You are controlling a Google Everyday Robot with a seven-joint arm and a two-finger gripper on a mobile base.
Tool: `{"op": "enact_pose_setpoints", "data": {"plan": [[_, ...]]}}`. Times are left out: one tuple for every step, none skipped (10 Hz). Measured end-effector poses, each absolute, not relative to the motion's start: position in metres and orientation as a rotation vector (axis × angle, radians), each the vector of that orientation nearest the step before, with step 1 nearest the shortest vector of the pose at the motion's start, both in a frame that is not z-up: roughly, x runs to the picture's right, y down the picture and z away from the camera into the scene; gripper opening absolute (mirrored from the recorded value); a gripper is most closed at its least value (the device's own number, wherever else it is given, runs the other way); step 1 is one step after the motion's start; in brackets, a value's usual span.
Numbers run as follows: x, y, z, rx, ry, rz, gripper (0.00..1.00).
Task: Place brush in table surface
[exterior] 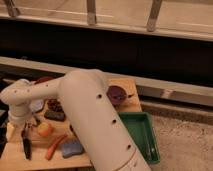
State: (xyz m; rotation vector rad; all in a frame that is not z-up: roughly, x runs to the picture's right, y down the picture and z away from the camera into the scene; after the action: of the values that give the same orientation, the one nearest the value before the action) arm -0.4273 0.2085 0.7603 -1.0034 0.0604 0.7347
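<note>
The brush (26,146) is a slim black tool at the left end of the tan wooden table surface (100,161), pointing toward the front edge. My gripper (25,131) hangs from the white arm's wrist (18,112) directly over the brush's upper end. I cannot tell whether the two touch there, or whether the brush is gripped or lying free. The arm's thick white link (95,125) crosses the middle of the table and hides much of it.
An orange round fruit (45,130), an orange carrot (55,146) and a blue sponge (72,148) lie just right of the brush. A dark food item (54,107) and a purple bowl (117,95) sit farther back. A green tray (145,134) lies at the right end.
</note>
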Motion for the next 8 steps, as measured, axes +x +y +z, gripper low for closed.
{"op": "enact_pose_setpoints", "data": {"plan": [[-0.424,0.215,0.761,-1.014,0.07,0.746,0.8],[-0.423,0.221,0.762,-1.022,0.081,0.758,0.8],[-0.424,0.225,0.763,-1.027,0.089,0.769,0.8],[-0.426,0.229,0.765,-1.028,0.095,0.782,0.8],[-0.429,0.23,0.767,-1.023,0.098,0.796,0.8],[-0.433,0.229,0.77,-1.014,0.101,0.81,0.8],[-0.438,0.227,0.772,-0.999,0.104,0.823,0.8],[-0.441,0.225,0.772,-0.987,0.106,0.834,0.8]]}}
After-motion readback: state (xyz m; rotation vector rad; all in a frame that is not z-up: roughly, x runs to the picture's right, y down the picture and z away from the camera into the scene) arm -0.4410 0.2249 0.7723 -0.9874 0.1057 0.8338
